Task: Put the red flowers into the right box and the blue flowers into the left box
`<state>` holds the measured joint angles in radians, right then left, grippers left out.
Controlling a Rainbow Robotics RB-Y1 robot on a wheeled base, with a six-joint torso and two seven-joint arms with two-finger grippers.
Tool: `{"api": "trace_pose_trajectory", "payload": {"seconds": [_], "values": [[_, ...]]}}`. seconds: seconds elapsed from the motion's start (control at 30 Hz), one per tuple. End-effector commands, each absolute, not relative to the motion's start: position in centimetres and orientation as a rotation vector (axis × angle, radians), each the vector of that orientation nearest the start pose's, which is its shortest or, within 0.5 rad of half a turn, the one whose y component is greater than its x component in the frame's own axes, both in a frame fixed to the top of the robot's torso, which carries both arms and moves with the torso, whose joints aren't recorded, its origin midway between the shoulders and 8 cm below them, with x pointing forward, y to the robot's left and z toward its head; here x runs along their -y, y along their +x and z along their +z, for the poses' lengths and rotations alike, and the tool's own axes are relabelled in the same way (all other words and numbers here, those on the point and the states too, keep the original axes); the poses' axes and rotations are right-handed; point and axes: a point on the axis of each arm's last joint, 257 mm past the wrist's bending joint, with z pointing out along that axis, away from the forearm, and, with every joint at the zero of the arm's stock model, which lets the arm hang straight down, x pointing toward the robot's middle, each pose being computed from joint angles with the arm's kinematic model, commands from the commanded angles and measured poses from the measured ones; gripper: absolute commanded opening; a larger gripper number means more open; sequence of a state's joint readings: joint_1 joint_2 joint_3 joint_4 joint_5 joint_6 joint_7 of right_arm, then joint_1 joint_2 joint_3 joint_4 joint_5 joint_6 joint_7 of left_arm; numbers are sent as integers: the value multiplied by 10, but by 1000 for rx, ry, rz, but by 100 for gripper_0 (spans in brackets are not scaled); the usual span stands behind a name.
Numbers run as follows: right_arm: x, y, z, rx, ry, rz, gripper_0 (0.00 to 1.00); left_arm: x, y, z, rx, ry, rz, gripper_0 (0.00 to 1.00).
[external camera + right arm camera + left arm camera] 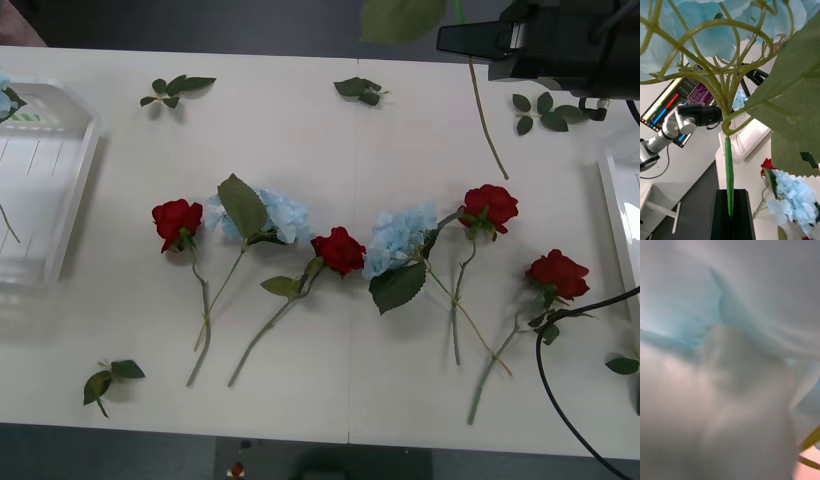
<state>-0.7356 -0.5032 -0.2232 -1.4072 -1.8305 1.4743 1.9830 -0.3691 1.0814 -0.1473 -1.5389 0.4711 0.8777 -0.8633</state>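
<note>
A robotics lab: a bare white table (pixel 330 150), a data-filled monitor (pixel 679 101) and another robot arm (pixel 677 122).

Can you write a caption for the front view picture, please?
Four red flowers and two blue flowers lie on the table; the right gripper hovers above.

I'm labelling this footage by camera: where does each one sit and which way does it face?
Front view: above the arms, looking down at the table; right gripper at its far edge.
Right wrist view: on the right arm, looking along black fingers shut on a blue flower.
Left wrist view: pressed against pale-blue petals.
Shared: blue flowers.
</note>
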Motion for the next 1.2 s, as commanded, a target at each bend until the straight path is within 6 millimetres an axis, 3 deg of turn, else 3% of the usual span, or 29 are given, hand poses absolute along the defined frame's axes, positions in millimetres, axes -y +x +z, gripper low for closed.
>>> {"api": "trace_pose_trajectory", "payload": {"seconds": [0.03, 0.17, 0.23, 0.27, 0.3, 0.33, 0.37, 0.43, 0.6, 0.77, 0.87, 1.07, 1.1, 1.17, 1.2], "values": [[68, 464, 98, -1569, -805, 1454, 0, -541, 577, -92, -1998, -261, 333, 0], [46, 466, 108, -1544, -809, 1466, 0, -545, 578, -93, -1998, -233, 354, 2], [35, 467, 111, -1539, -805, 1473, 0, -545, 579, -91, -1992, -228, 355, 23], [27, 468, 113, -1535, -803, 1479, 0, -546, 579, -90, -1988, -224, 360, 55], [22, 468, 114, -1529, -799, 1489, 0, -546, 580, -89, -1984, -217, 363, 76], [15, 467, 115, -1525, -797, 1504, 0, -548, 580, -89, -1979, -217, 365, 90], [9, 464, 115, -1523, -800, 1520, 0, -549, 581, -88, -1976, -214, 365, 94], [-1, 460, 114, -1519, -804, 1550, 0, -548, 581, -89, -1977, -210, 365, 100], [-16, 452, 112, -1513, -822, 1589, 0, -546, 581, -88, -1980, -223, 338, 100], [-30, 446, 113, -1501, -837, 1620, 0, -522, 584, -89, -1999, -266, 181, 100], [-36, 443, 112, -1501, -843, 1637, 0, -494, 580, -87, -2040, -294, 72, 100], [-37, 442, 111, -1503, -843, 1639, 0, -407, 559, -63, -2122, -289, -214, 100], [-37, 442, 111, -1503, -843, 1639, 0, -385, 552, -59, -2137, -278, -294, 100], [-37, 442, 111, -1503, -843, 1639, 0, -364, 545, -50, -2134, -256, -368, 100], [-37, 442, 111, -1503, -843, 1639, 0, -342, 537, -45, -2135, -229, -437, 100]]}}
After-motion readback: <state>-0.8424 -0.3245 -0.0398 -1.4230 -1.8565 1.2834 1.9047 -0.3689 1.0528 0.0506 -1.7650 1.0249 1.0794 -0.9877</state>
